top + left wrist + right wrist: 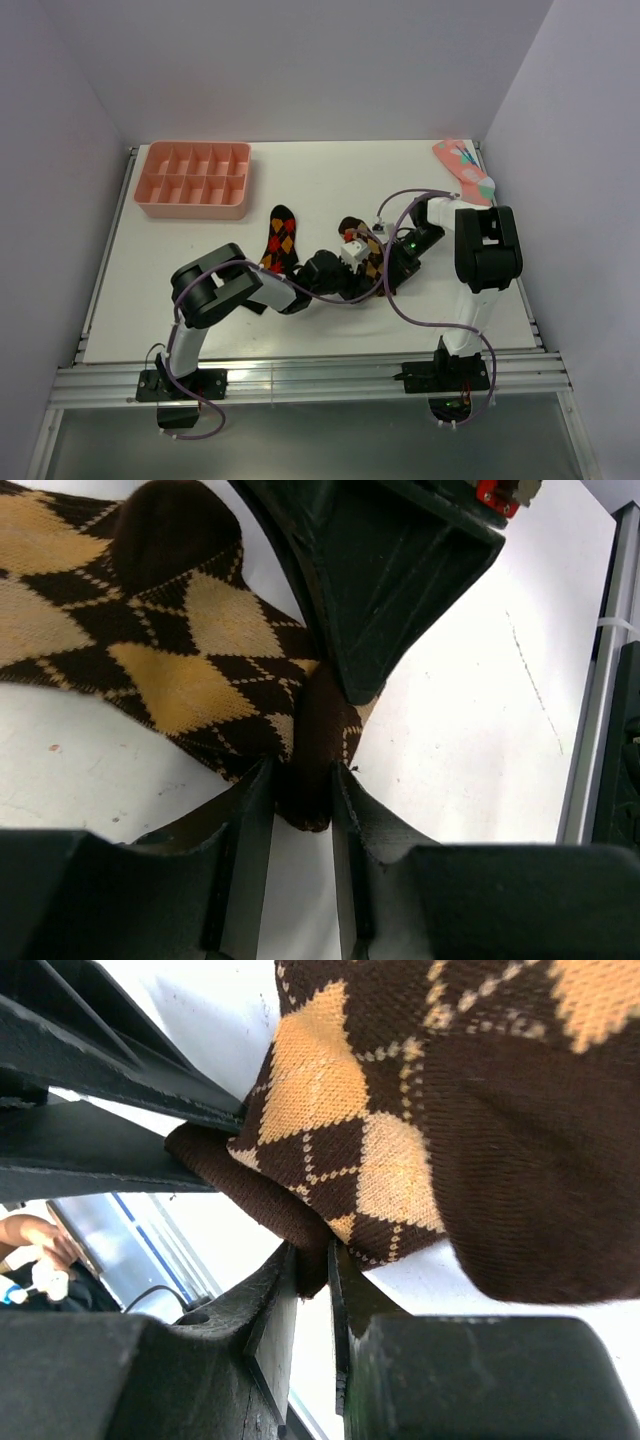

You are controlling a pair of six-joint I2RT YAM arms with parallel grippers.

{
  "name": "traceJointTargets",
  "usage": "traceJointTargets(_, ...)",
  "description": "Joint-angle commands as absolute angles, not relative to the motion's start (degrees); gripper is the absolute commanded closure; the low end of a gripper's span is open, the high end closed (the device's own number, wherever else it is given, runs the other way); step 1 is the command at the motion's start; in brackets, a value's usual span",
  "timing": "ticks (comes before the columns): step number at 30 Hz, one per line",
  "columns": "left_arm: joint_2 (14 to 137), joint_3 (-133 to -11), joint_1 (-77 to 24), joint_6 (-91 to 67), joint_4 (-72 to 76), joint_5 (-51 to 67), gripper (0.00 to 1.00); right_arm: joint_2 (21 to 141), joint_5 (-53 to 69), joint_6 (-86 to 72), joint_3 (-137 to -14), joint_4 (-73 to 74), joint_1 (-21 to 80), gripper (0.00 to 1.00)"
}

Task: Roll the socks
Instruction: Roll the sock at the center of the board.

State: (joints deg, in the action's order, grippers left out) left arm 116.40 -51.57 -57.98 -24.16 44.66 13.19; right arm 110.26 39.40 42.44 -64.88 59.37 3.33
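Your left end effector point(302, 780) is opening around the tan-diamond sock point(150, 630). Its two flat, dark plastic fingers point(250, 830) stand slightly apart on either side of a narrow fold of plain dark brown knit at the sock's end. Directly ahead of those fingertips, a wedge-shaped finger of your right end effector point(312, 1260) comes down onto the same sock, close to the fold. The right end effector is clamped on this sock, its jaws nearly together on a thin dark brown edge. Above those jaws the fabric bulges in a soft, rounded mass.

The knit is fine-ribbed, with tan and orange diamonds crossed by pale dotted lines on a brown-black ground. This sock lies bunched on the white tabletop point(140, 290), between your two end effectors.

The red-diamond sock point(282, 238) lies flat and elongated to the left of the left end effector, apart from it. Farther left and away from you sits a salmon-pink tray point(190, 210), rigid, rectangular and divided into compartments. A pink sock point(462, 168) lies beyond the right end effector, at the far right corner.
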Motion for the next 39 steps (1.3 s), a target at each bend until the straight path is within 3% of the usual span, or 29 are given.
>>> traceJointTargets(1,115.2,-49.6,-58.4,-23.1,48.9,10.6,0.66,108.6,34.5,44.3,-63.4,56.3,2.5,0.78)
traceJointTargets(5,112.7,-44.8,-58.5,-22.0,56.9,4.5,0.53,109.2,34.2,44.4,-62.9,56.2,2.6,0.78)
traceJointTargets(13,112.4,-46.0,-58.4,-15.9,63.5,4.6,0.44,109.7,33.8,44.2,-63.1,56.2,2.6,0.79)
traceJointTargets(21,112.3,-48.3,-58.3,-12.3,62.5,8.9,0.40,110.6,33.3,43.9,-63.7,56.9,2.5,0.79)
traceJointTargets(29,116.7,-53.5,-57.3,-12.6,59.8,21.2,0.41,110.8,32.8,43.6,-63.7,56.8,2.5,0.79)
traceJointTargets(39,121.1,-55.4,-55.7,-16.8,58.5,24.6,0.44,111.4,32.7,43.4,-64.2,57.0,2.6,0.79)
